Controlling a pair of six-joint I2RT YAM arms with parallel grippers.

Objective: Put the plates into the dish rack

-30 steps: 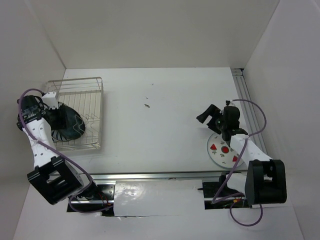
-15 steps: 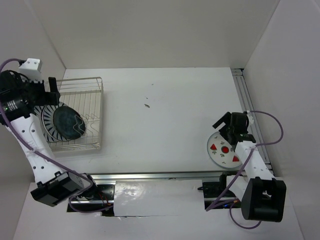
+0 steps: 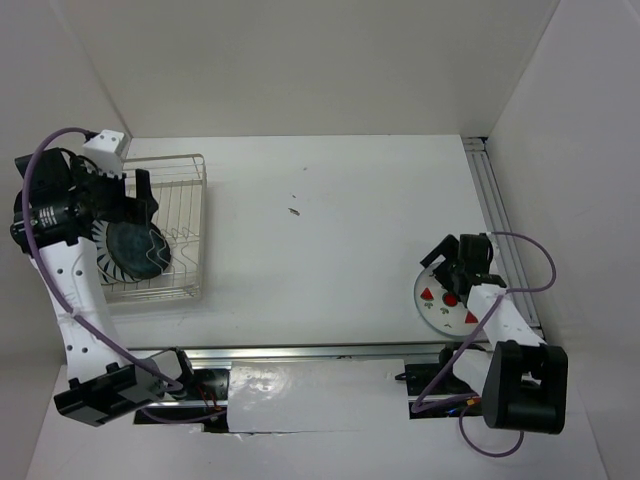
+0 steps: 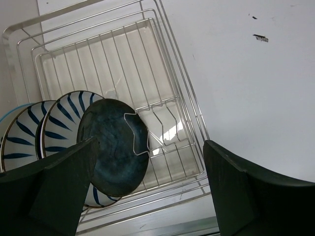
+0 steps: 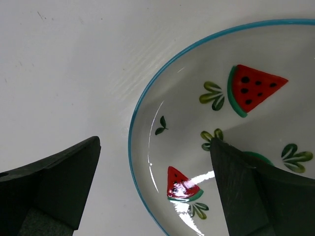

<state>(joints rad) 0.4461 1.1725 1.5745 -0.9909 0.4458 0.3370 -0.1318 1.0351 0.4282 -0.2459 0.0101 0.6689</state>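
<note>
Right pincer (image 5: 154,147), spread wide, has dropped over the watermelon plate (image 5: 246,128); left pincer (image 4: 150,145), wide and empty, has left the blue plate (image 4: 110,142) in the rack (image 4: 167,59).

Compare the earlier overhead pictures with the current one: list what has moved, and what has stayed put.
The left gripper lifted up out of the dish rack, open, leaving the dark blue plate standing against the striped plates. The right gripper came down and nearer, open, over the rim of the watermelon plate. The dish rack and the watermelon plate stayed put.
</note>
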